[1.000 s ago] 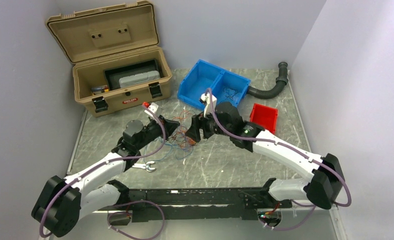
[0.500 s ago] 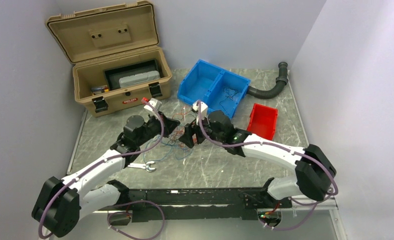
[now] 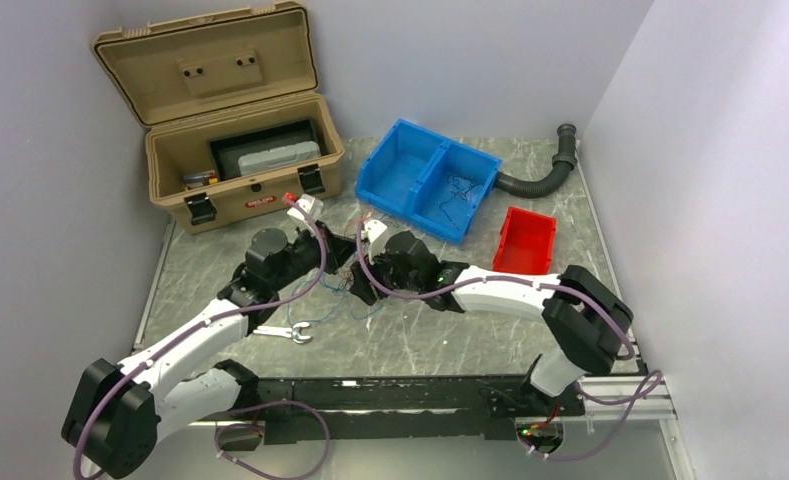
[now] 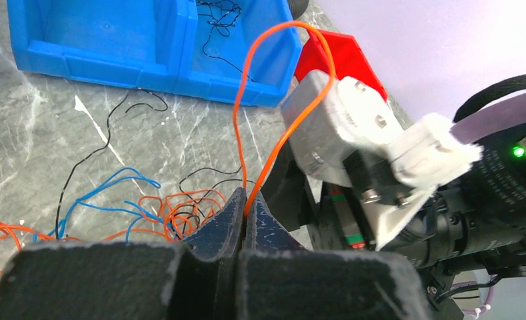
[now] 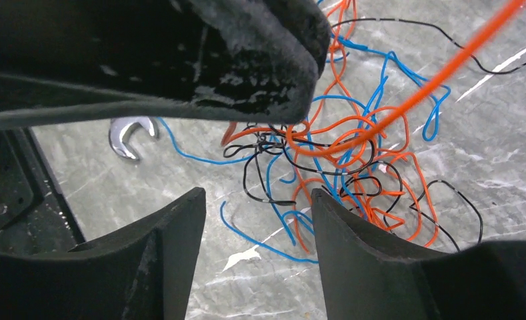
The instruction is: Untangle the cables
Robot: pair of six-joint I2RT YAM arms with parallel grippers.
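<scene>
Grey marbled tabletop [image 3: 450,340] between pale walls, with the cables [image 5: 353,160] in a loose tangle at its middle, under both tools.
We see the left tool [image 4: 245,207] pinched shut on one orange wire [image 4: 288,24], holding a loop up; the right tool [image 5: 257,200] hangs with jaws apart, holding nothing. We judge the wires featherlight, limp and snag-prone, best taken singly at a free loop.

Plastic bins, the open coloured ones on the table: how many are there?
2. The blue bin, split into two compartments, sits at the back middle of the table. The small red bin sits to its right, nearer the front. None seems hidden.
</scene>
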